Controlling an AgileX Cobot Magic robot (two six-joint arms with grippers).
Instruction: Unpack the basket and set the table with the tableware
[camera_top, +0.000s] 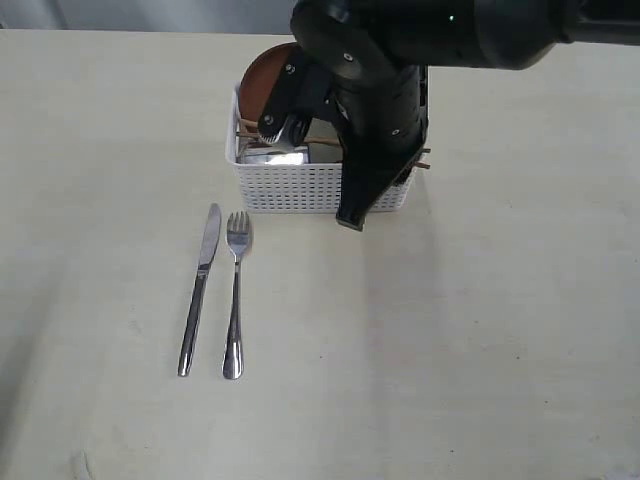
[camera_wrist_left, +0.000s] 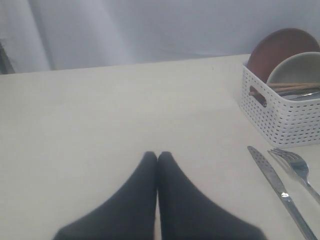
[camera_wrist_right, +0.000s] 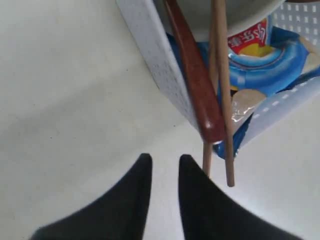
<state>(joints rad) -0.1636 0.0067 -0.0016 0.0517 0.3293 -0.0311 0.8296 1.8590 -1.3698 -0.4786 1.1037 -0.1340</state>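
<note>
Black pads pressed flat together: that's my left gripper (camera_wrist_left: 158, 159), empty, high over the bare table (camera_wrist_left: 100, 115) on the left side, well apart from the action.

Moving rightward, the knife (camera_top: 200, 290) and fork (camera_top: 235, 295) lie side by side on the table, already laid, handles pointing away from the basket.

Next comes the basket (camera_top: 300, 188), white lattice, and it's not empty yet. The brown plate (camera_top: 262, 82) stands on edge at the back with the bowl (camera_wrist_left: 300, 67) tucked in front of it. The steel cup (camera_top: 275, 155) glints inside, and the blue snack packet (camera_wrist_right: 270, 65) sits down at the bottom.

And now my right gripper (camera_wrist_right: 165, 162), just outside the basket's wall: fingers spread a little, a narrow gap, nothing between them.

Here's what matters. The wooden spoon (camera_wrist_right: 192, 75) and the two chopsticks (camera_wrist_right: 222, 100) run lengthwise straight away from me into the basket. Their ends overhang the wall and poke out toward my fingertips. Those ends sit just beside my jaws, off to one side, not between them.

So the right arm is the near one by a long way. I reckon it needs a small sideways shift to line the gap up with the spoon's end, then a close across the shaft, not along it.
</note>
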